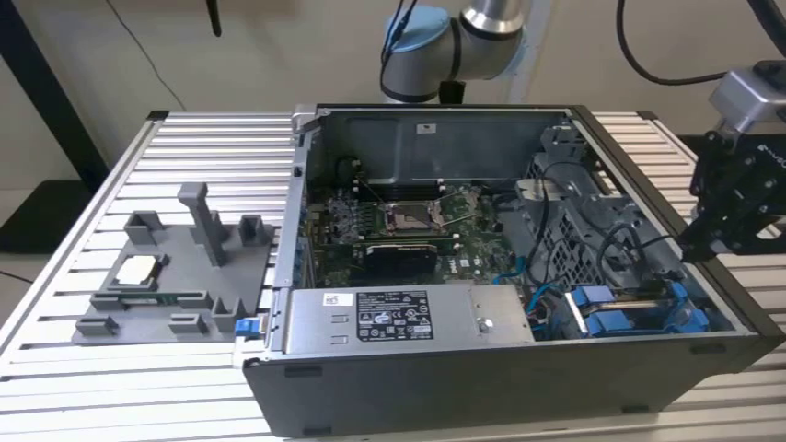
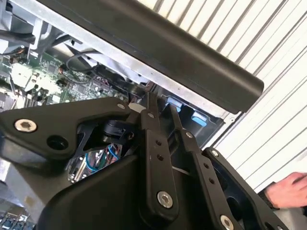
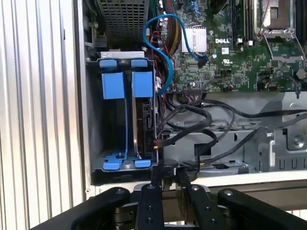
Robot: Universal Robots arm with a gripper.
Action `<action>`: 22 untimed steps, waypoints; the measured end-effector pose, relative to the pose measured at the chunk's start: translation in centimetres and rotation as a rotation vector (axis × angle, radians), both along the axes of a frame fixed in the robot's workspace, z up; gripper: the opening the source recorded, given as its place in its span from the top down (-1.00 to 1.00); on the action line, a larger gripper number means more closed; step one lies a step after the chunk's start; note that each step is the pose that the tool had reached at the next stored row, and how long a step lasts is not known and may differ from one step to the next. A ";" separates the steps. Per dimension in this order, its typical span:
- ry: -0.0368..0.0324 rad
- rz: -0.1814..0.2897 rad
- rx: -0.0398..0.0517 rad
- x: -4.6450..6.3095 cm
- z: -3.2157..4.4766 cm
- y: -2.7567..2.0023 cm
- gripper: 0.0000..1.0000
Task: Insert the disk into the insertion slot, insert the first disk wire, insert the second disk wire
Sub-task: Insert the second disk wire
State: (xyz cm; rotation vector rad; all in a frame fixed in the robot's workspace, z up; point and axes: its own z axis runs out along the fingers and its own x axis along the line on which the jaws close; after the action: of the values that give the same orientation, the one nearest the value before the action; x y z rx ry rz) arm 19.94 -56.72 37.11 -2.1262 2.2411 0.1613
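Opened computer case [image 1: 406,230] on slatted worktop [image 1: 184,147]. At the exterior view's lower right, the blue-framed disk [image 1: 629,315] sits in the insertion slot [image 1: 651,299], long axis left-to-right, just below-left of the narrowly parted, empty tool [image 1: 698,247].

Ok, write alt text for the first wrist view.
The gripper is near the blue-framed disk, which sits in the dark grey insertion slot of an open computer case. Black wires and a blue cable lie beside it, next to the green motherboard.
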 end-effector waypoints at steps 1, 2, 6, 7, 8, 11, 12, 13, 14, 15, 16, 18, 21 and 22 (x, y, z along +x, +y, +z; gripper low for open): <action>0.0011 0.000 0.0128 0.0 -0.01 -0.03 0.47; 0.0018 0.000 0.0266 0.0 -0.01 -0.07 0.47; 0.0055 0.000 0.0526 0.0 -0.18 -0.44 0.47; 0.0069 0.000 0.0546 0.0 -0.23 -0.49 0.47; 0.0082 0.000 0.0564 0.0 -0.26 -0.53 0.47; 0.0097 0.000 0.0592 0.0 -0.27 -0.55 0.51; 0.0098 0.000 0.0593 0.0 -0.27 -0.55 0.65; 0.0098 0.000 0.0594 0.0 -0.27 -0.55 0.65; 0.0098 0.000 0.0596 0.0 -0.28 -0.55 0.65; 0.0098 0.000 0.0596 0.0 -0.28 -0.56 0.65; 0.0098 0.000 0.0597 0.0 -0.27 -0.56 0.67; 0.0098 0.000 0.0595 -0.2 -0.14 -0.56 0.67; 0.0098 0.000 0.0596 -0.6 0.34 -0.56 0.68; 0.0095 0.000 0.0597 -0.9 0.48 -0.56 0.68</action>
State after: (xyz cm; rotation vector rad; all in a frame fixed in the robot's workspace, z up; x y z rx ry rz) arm 19.07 -57.28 37.59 -2.0999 2.2122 0.2357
